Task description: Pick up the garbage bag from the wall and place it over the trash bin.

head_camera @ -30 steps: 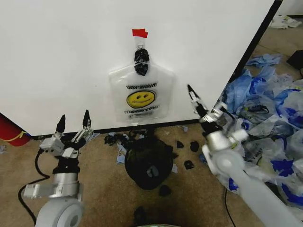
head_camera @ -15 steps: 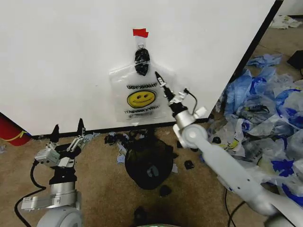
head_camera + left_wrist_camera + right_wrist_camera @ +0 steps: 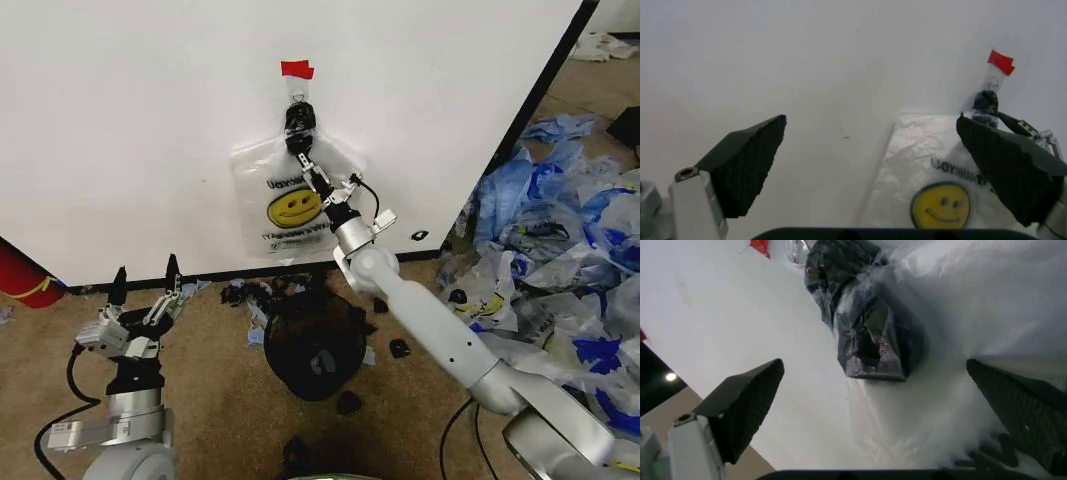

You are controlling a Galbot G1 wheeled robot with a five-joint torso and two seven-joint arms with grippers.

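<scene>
Wall (image 3: 130, 120), bin and bag unchanged; the R arm has moved, the L arm slightly. Trash bin (image 3: 312, 340) sits on floor directly under garbage bag (image 3: 296, 195), which hangs from hook by its dark bunched handles (image 3: 863, 327). Right hand (image 3: 313, 168) swung in from right side, now at bag's top, fingers spread either side of handles, not yet pinching: grasp looks imminent. Left hand (image 3: 143, 283) spread, idle at left.

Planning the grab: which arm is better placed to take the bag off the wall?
Right. The right gripper is open at the garbage bag's bunched handles on the wall. The left gripper is held well above the floor, left of the trash bin.
</scene>
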